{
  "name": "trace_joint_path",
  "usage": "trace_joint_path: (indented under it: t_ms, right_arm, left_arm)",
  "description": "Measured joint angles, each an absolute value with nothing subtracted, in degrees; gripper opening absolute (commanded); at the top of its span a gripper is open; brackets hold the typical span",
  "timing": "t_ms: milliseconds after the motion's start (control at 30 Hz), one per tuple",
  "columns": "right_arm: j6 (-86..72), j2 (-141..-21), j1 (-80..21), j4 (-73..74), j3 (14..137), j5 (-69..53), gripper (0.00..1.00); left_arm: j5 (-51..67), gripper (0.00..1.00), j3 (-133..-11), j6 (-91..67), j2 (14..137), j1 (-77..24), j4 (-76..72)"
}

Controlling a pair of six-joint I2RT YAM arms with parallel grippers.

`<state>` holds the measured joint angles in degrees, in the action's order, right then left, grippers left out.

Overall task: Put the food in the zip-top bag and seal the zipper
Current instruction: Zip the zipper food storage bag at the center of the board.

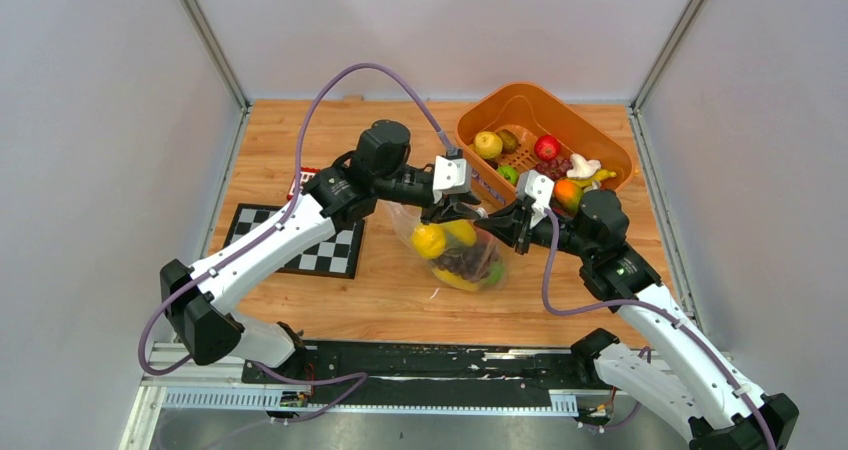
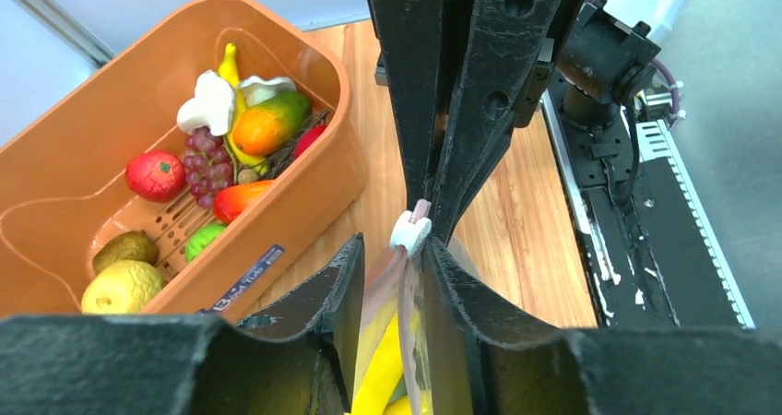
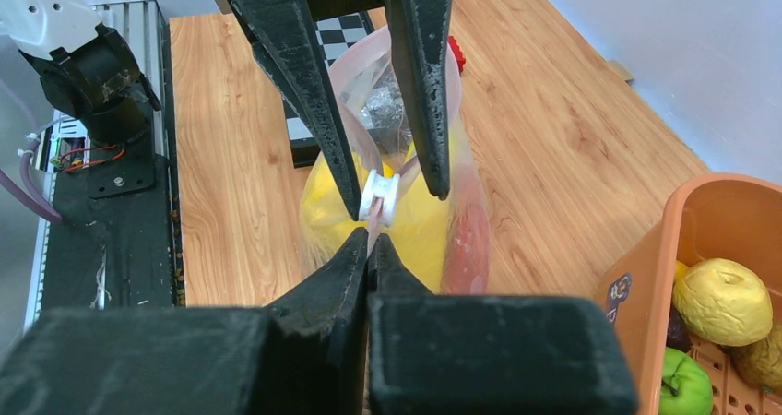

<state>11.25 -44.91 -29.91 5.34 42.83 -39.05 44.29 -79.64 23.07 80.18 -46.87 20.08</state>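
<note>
Right gripper (image 3: 369,247) has its fingers clamped together on the pinkish translucent press-seal zipper strip (image 2: 403,290), just beside a small white slider (image 3: 380,196). Left gripper (image 3: 396,203) straddles that slider with its fingers apart. Beneath both grippers is the clear crinkly zip-top bag (image 1: 482,262), with yellow and purple plastic toy food (image 1: 428,240) inside.

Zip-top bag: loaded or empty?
Loaded. Yellow, purple and green food shows through the zip-top bag; more fruit sits in the orange basket.

clear, crinkly, glossy plastic bag (image 3: 461,221) in the matt black, rough right claw (image 3: 369,240); beside it a smooth orange plastic basket (image 3: 710,221) on a grained wood table (image 3: 553,138).
</note>
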Motion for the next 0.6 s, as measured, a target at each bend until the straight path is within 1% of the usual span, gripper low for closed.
trace_joint_path:
  t_ms: [167,333,400,433,600]
  right_arm:
    - [11.25,-44.91,-29.91,5.37,42.83,-39.05,0.0]
    - [11.25,-44.91,-29.85,5.39,42.83,-39.03,0.0]
    - [11.25,-44.91,-29.85,5.39,42.83,-39.05,0.0]
    - [11.25,-44.91,-29.85,5.39,42.83,-39.03,0.0]
    - [11.25,-44.91,-29.85,5.37,42.83,-39.05,0.0]
  left_arm:
    - [44.62,0.31,-80.01,23.46,80.44,-46.87,20.51]
    - [45.32,0.38,-80.01,23.75,80.44,-46.87,20.64]
    - [46.09,0.42,-80.01,23.73,80.44,-46.87,20.62]
    - [46.48,0.42,-80.01,23.73,80.44,-46.87,20.62]
    - [48.82,0.33,-80.25,23.92,80.47,-46.89,21.61]
